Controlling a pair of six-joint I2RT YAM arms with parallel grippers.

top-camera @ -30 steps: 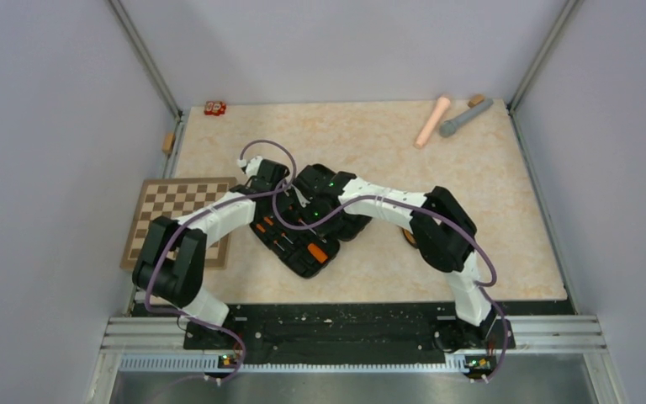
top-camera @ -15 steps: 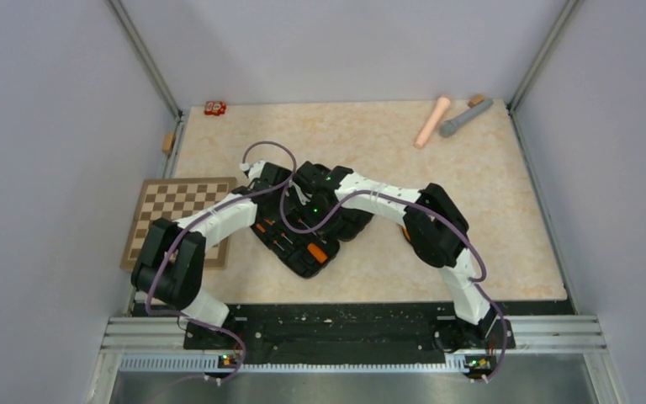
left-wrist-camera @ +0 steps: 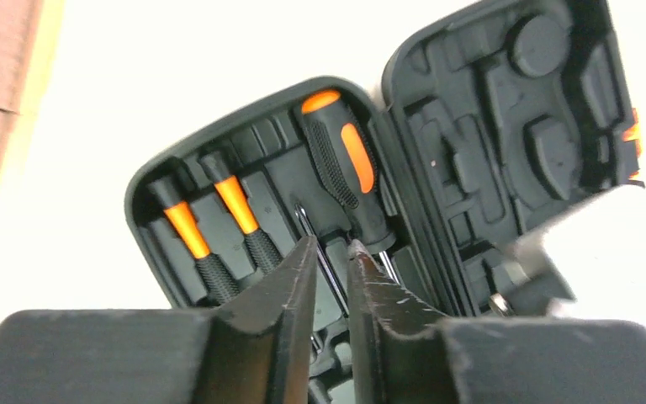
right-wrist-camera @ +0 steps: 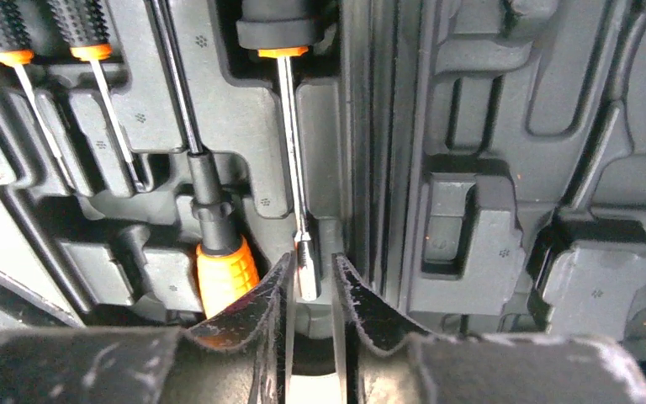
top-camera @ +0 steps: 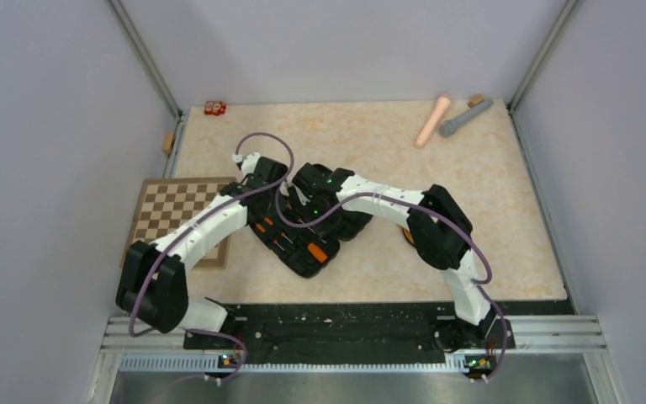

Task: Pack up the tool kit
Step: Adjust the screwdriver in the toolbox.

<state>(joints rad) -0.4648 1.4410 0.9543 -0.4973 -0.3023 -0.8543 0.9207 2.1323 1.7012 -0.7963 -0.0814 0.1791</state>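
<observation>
Right claw (right-wrist-camera: 311, 261): fingers slightly apart, clamped on nothing I can see. Tip of large screwdriver (right-wrist-camera: 290, 143) sits between fingertips. Shaft runs straight away from claw, in line with gap, handle at far end, seated in slot.

Left claw (left-wrist-camera: 332, 248): fingers narrowly apart, empty, hovering over same tray, small screwdrivers (left-wrist-camera: 187, 229) to its left.

Tool kit case (top-camera: 303, 240) lies open on table (top-camera: 488, 210), left of middle, toward near edge. Lid half lies right of tray in both wrist views. I judge closing lid comes next, both claws about equally near.
</observation>
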